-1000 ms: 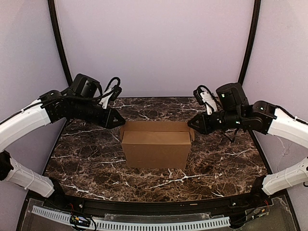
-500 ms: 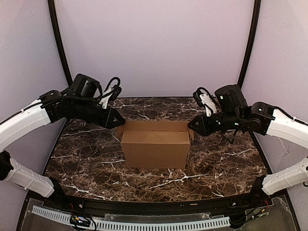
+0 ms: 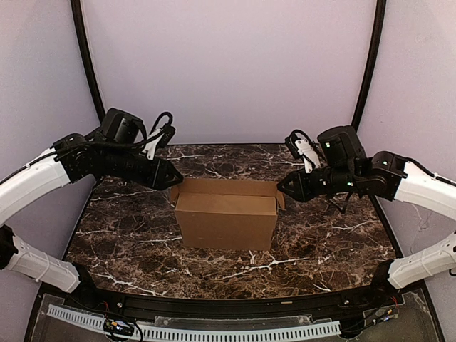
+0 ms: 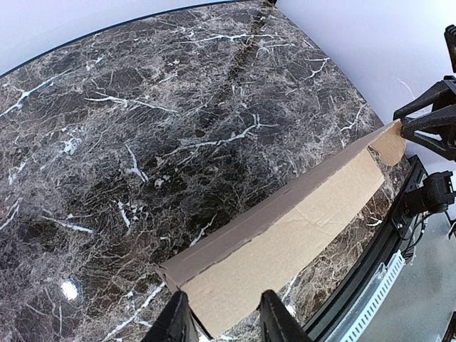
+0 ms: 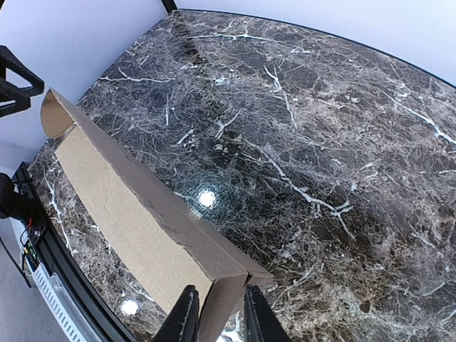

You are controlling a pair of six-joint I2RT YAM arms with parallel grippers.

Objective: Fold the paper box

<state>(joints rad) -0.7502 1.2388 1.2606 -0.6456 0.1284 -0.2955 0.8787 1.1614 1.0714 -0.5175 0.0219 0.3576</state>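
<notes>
Centrally, the marble desk [image 3: 320, 242] carried the paper box [image 3: 226, 217], top panel across, rear flap still up. At 3 o'clock the right gripper [image 3: 280, 187] had jaws part open around its end flap; at 9 o'clock the left gripper [image 3: 178, 182] straddled the opposite end, grip indeterminable.

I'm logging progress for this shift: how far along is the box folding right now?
Done: the paper box stands erected, walls up. In hand: the left end effector and right end effector each straddle an end flap, the right with jaws part open. Left: both flaps stick out and the top panel's rear flap still stands up, so tucking and closing remain.
</notes>
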